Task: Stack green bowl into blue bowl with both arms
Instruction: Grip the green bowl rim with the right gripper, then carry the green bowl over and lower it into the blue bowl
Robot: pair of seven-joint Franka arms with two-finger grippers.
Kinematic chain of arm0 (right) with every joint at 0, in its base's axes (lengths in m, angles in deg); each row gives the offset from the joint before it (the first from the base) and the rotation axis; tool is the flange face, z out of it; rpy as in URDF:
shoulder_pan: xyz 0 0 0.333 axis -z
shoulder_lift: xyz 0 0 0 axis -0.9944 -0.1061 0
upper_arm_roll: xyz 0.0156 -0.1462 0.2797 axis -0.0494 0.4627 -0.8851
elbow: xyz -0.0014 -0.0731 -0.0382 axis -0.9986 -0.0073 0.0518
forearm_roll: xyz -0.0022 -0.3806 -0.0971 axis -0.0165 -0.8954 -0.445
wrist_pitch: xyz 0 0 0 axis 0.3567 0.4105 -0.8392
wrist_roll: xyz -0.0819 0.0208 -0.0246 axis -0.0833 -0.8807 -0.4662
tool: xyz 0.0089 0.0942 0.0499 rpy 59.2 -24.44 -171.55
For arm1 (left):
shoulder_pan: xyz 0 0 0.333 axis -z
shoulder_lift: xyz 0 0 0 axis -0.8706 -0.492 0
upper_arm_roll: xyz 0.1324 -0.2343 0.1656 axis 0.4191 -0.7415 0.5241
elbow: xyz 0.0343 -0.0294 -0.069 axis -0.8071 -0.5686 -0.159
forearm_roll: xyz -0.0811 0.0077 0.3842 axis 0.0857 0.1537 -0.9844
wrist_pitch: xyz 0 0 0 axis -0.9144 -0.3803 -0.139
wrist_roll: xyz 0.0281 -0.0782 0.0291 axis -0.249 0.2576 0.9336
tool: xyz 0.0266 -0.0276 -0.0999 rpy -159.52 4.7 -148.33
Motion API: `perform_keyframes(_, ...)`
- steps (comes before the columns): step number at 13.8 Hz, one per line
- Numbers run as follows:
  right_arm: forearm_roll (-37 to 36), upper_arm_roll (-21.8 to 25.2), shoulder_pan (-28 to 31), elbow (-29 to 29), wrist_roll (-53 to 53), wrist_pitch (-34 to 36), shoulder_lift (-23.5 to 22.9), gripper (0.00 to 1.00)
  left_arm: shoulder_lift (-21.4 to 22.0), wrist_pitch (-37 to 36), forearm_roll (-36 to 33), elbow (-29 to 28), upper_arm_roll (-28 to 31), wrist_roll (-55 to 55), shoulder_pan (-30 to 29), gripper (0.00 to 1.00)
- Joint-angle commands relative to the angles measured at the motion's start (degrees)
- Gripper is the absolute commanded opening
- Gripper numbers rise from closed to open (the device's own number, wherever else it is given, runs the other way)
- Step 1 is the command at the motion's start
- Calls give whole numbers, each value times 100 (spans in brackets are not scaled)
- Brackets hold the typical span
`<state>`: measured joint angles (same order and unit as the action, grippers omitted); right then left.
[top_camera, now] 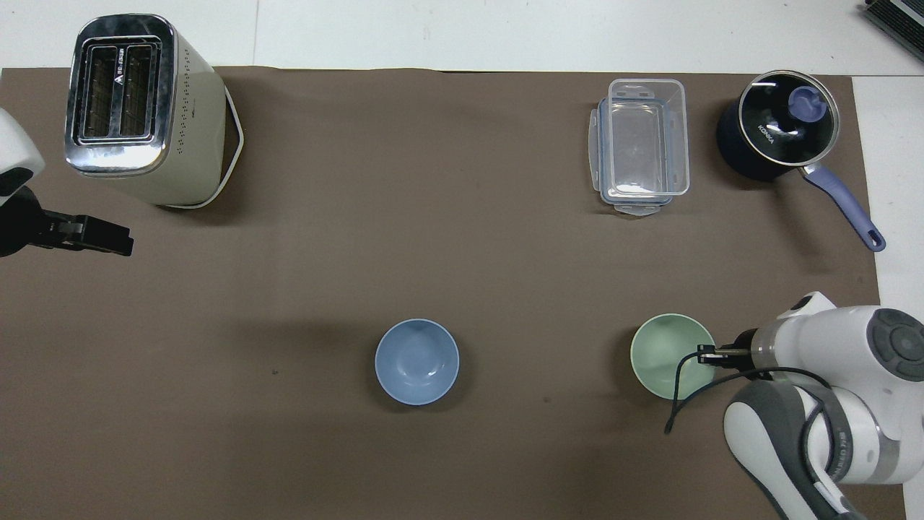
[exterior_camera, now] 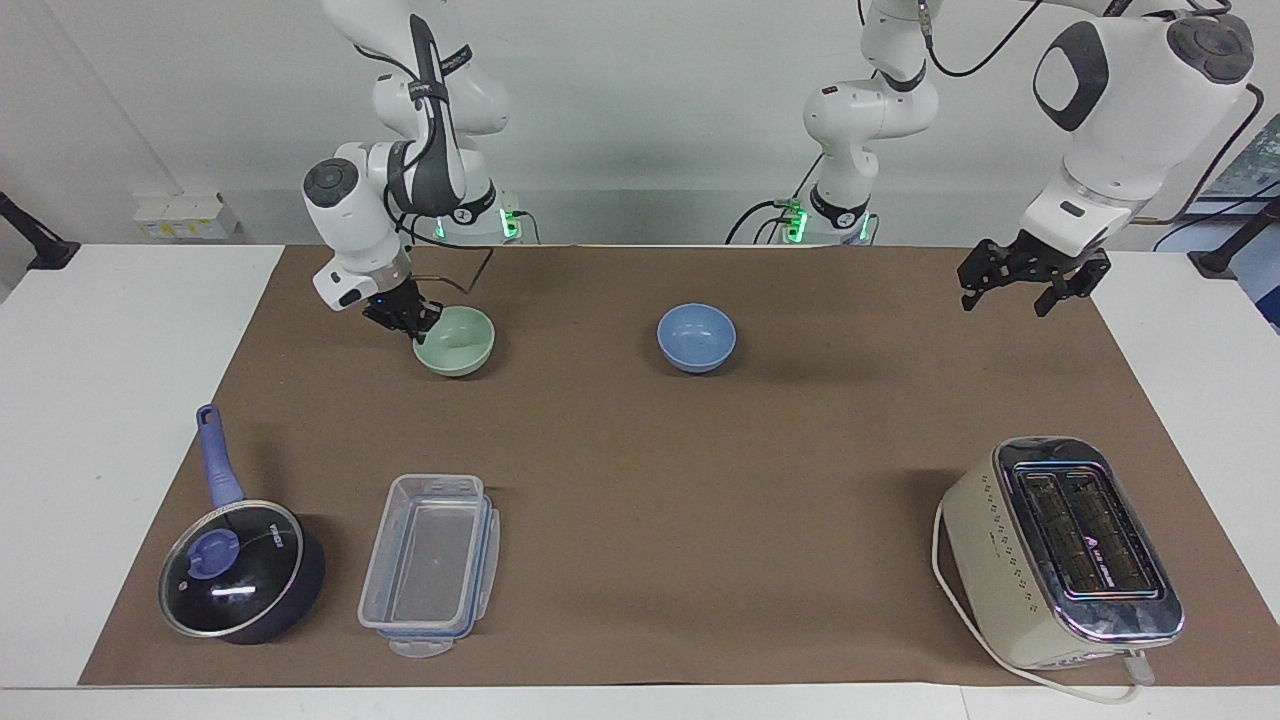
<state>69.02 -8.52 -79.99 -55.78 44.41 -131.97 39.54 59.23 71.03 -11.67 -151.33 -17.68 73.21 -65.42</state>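
Right tool point(exterior_camera: 415, 325) clenched on the rim of the green bowl point(exterior_camera: 456, 341), bowl still resting on the desk point(exterior_camera: 640, 460), toward the right arm's end. Blue bowl point(exterior_camera: 696, 337) sits mid-desk, well apart from it. Left tool point(exterior_camera: 1025, 275) waits in the air, fingers spread, holding nothing. Saucepan point(top_camera: 778, 123) lid reads "KONKA". Toaster point(exterior_camera: 1062, 552) logo unreadable.
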Motion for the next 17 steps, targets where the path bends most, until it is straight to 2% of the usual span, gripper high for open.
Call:
perform_keyframes(1,451,-69,-363,350,-116,551,216,0,-57,-149,-118,161,-64,15,-73,100)
perform_keyframes(3,515,-86,-864,534,-649,631,260,0,-57,-149,-118,161,-64,15,-73,100)
perform_keyframes(6,515,-122,-2041,1069,-2142,579,-11,0,-57,-149,-118,161,-64,15,-73,100)
perform_keyframes(8,515,-130,-2490,1369,-2638,588,-152,0,-57,-149,-118,152,-64,6,-73,100)
perform_keyframes(13,989,-157,-3177,1730,-2999,447,-415,0,-57,-149,-118,161,-64,15,-73,100)
perform_keyframes(17,946,-166,-3836,1827,-3657,-492,-1100,0,-57,-149,-118,161,-64,15,-73,100)
